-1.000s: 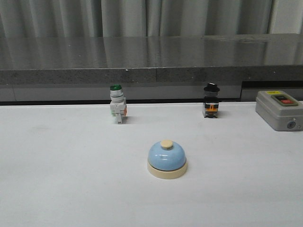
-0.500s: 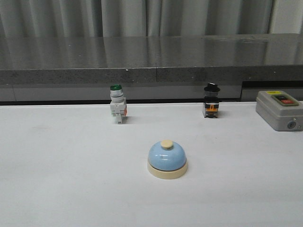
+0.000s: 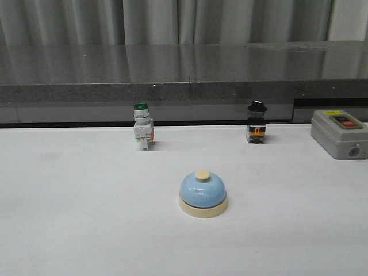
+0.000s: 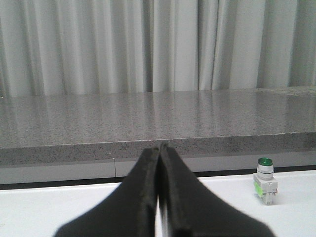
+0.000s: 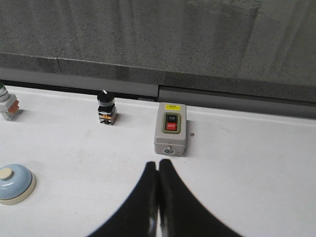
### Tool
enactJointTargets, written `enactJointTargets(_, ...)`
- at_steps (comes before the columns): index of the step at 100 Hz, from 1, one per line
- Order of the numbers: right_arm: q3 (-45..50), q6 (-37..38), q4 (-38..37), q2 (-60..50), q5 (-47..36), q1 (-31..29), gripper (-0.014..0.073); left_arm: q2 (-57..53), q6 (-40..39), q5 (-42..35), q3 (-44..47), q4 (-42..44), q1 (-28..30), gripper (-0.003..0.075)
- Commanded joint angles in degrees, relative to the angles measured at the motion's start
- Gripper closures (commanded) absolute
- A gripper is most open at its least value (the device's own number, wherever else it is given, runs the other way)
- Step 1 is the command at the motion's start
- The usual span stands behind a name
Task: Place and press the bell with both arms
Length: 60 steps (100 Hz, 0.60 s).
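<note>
The bell [image 3: 203,194] stood upright on the white table [image 3: 75,218], its light-blue dome on a cream base and the cream knob on top. Nothing touched it, and neither arm showed in the front view. Beyond the bell and to its left stood the green-capped switch [image 3: 142,126], well apart from it. Beyond the bell and to its right stood the black-capped switch [image 3: 256,122], about as far off as the green one. Farther right of the bell, near the table's edge, lay the grey box [image 3: 339,133] with a red and a black button on its top face. Behind the bell, past both switches, ran a dark speckled stone ledge [image 3: 184,75], with pale curtains [image 3: 172,22] hanging behind that.

In the right wrist view the right gripper [image 5: 158,170] was clenched, its two black fingers pressed together with no gap and nothing between them. It hung over bare table, well apart from the bell, which appeared at the edge of that view; the grey box lay just ahead of the fingertips.

In the left wrist view the left gripper [image 4: 158,150] was likewise clenched on nothing, its fingers meeting along their length. The bell did not appear in that view; only the green-capped switch stood off to one side of the fingers.
</note>
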Motion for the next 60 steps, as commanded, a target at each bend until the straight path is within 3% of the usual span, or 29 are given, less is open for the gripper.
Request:
enactJointTargets(1,-1.2,0.1,-0.9,0.2,-4.6,-0.5,0.0654,-1.7,-0.5,-4.6,2.4,-0.1,0.0,0.0741)
enactJointTargets(37,1.1,-3.0,2.3,-3.3,-9.7,-1.0,0.0654,-1.7,-0.5,-4.6,2.4,-0.1,0.0,0.0741)
enactJointTargets(60,9.6,-17.0,14.9,-10.4,-15.6,-5.9,0.0654,-1.7,-0.5,-4.6,2.4,-0.1,0.0,0.0741)
